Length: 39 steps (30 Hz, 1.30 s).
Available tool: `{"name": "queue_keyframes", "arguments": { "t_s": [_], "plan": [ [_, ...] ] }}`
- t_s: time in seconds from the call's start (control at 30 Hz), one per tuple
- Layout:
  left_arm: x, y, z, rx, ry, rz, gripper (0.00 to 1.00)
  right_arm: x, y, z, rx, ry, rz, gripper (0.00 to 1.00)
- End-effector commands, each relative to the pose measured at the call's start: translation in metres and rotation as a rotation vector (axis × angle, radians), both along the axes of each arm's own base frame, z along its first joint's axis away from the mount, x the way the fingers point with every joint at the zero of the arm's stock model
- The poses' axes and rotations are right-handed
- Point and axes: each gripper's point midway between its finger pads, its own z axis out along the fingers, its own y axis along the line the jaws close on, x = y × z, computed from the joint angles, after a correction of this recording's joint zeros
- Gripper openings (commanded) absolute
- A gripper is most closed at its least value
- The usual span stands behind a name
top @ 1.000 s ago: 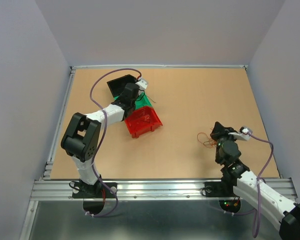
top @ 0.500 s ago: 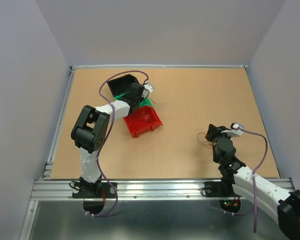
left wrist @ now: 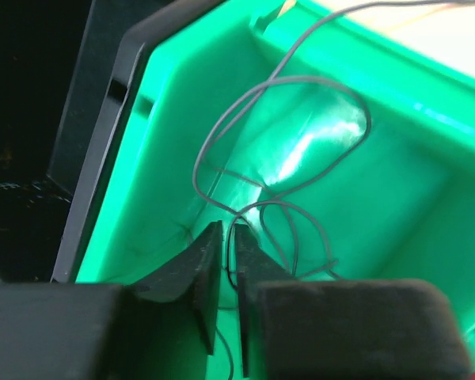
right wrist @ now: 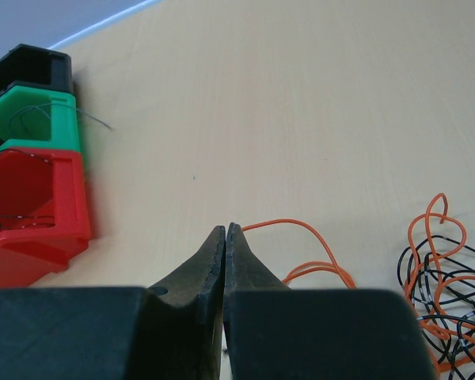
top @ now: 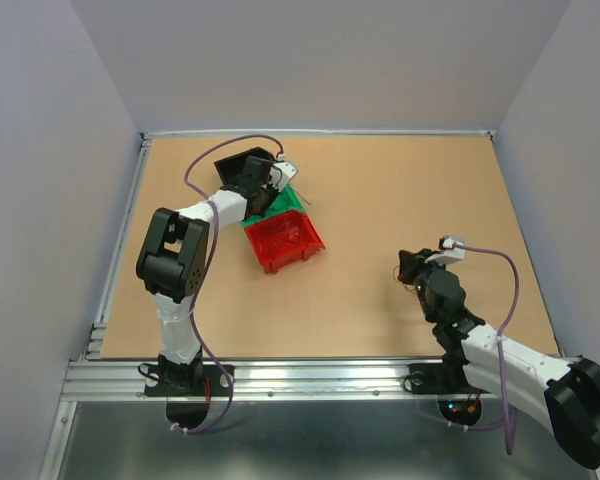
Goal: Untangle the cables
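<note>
The table (top: 400, 190) carries three open bins set touching in a row at its far left: a black bin (top: 238, 165), a green bin (top: 292, 202) and a red bin (top: 286, 242).

The left gripper (left wrist: 226, 231) is lowered into the green bin, its fingers held a narrow slit apart. The right gripper (right wrist: 224, 230) is held low over the table at the near right, its fingers pressed together.

In the green bin a dark wire (left wrist: 301, 83) lies in loose loops. Its long axis runs from the fingertips up to the far corner, where one end leaves over the rim. Whether it is pinched cannot be told. A faint dark strand is seen in the red bin; the black bin's contents cannot be made out.

The remaining cables form an orange and black tangle (right wrist: 443, 297) beside the right gripper. An orange strand (right wrist: 305, 227) arches from the fingertips towards it.
</note>
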Motion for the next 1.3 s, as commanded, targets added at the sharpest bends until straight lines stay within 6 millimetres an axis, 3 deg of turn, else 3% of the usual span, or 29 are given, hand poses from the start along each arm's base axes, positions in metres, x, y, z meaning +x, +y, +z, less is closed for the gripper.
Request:
{"name": "queue_keyframes", "arguments": {
  "t_s": [0.0,0.13,0.23,0.5,0.6,0.63,0.77,0.8,0.97,1.0,1.07,1.17,1.2,1.27],
  "plan": [
    [-0.006,-0.011,0.051,-0.162,-0.039,-0.077,0.27,0.009,0.011,0.041,0.04,-0.11,0.038,0.01],
    [-0.012,-0.011,0.06,-0.176,-0.025,-0.115,0.28,0.008,0.012,0.042,0.042,-0.115,0.044,0.01],
    [-0.017,-0.013,0.055,-0.186,0.014,-0.139,0.31,0.008,0.013,0.042,0.04,-0.114,0.048,0.01],
    [-0.014,-0.006,0.067,-0.213,0.009,-0.131,0.4,0.009,0.023,0.042,0.029,-0.11,0.1,0.02],
    [-0.013,-0.001,0.078,-0.219,-0.031,-0.118,0.47,0.002,0.046,0.046,0.001,-0.135,0.248,0.02],
    [-0.013,-0.001,0.091,-0.231,-0.072,-0.119,0.49,-0.001,0.053,0.052,-0.008,-0.169,0.297,0.02],
    [-0.024,-0.002,0.109,-0.259,-0.123,-0.138,0.61,-0.026,0.087,0.065,0.007,-0.25,0.534,0.02],
    [-0.026,-0.004,0.112,-0.271,-0.125,-0.15,0.68,-0.03,0.09,0.066,0.011,-0.259,0.565,0.02],
    [-0.033,-0.006,0.14,-0.313,-0.2,-0.163,0.77,-0.051,0.107,0.077,0.034,-0.305,0.706,0.02],
    [-0.037,-0.006,0.14,-0.317,-0.202,-0.167,0.77,-0.057,0.112,0.08,0.039,-0.316,0.748,0.02],
    [-0.045,-0.013,0.158,-0.351,-0.242,-0.218,0.78,-0.064,0.115,0.083,0.055,-0.328,0.787,0.02],
    [-0.077,-0.041,0.171,-0.397,-0.252,-0.398,0.79,-0.075,0.12,0.09,0.085,-0.352,0.839,0.02],
    [-0.1,-0.062,0.172,-0.425,-0.24,-0.505,0.79,-0.079,0.121,0.094,0.089,-0.367,0.857,0.02],
    [-0.127,-0.082,0.162,-0.418,-0.233,-0.624,0.79,-0.085,0.123,0.094,0.1,-0.372,0.887,0.02]
  ]
}}
